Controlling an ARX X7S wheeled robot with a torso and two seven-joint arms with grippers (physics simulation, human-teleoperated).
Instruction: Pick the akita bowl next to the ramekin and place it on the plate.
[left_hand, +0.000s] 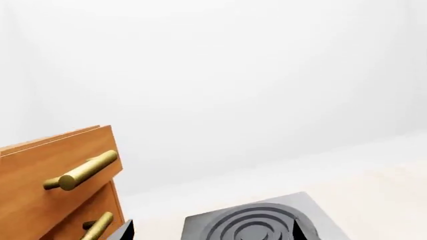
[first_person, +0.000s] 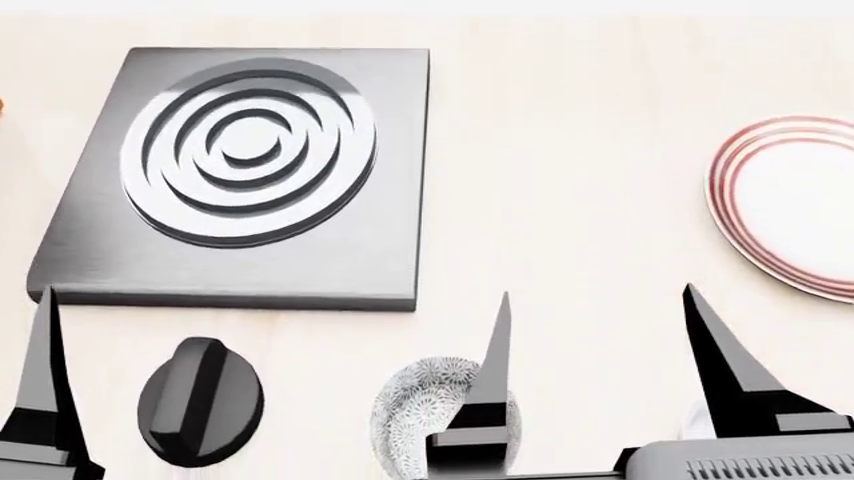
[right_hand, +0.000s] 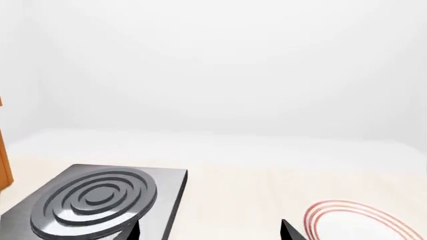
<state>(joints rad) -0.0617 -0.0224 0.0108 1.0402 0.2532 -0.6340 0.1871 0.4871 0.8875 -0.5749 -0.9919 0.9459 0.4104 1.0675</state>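
An akita bowl with a grey floral pattern sits at the near edge of the counter in the head view, partly covered by one finger of my right gripper. That gripper hovers open, its two dark fingers spread wide with nothing between them, the bowl at its left finger. The red-ringed plate lies at the far right, and its rim shows in the right wrist view beside my right gripper. My left gripper is open in front of the burner slab. The ramekin is hidden.
A grey burner slab with concentric rings fills the back left of the counter, also seen from both wrists. A black knob sits in front of it. A wooden drawer front with brass handles stands beside the left arm.
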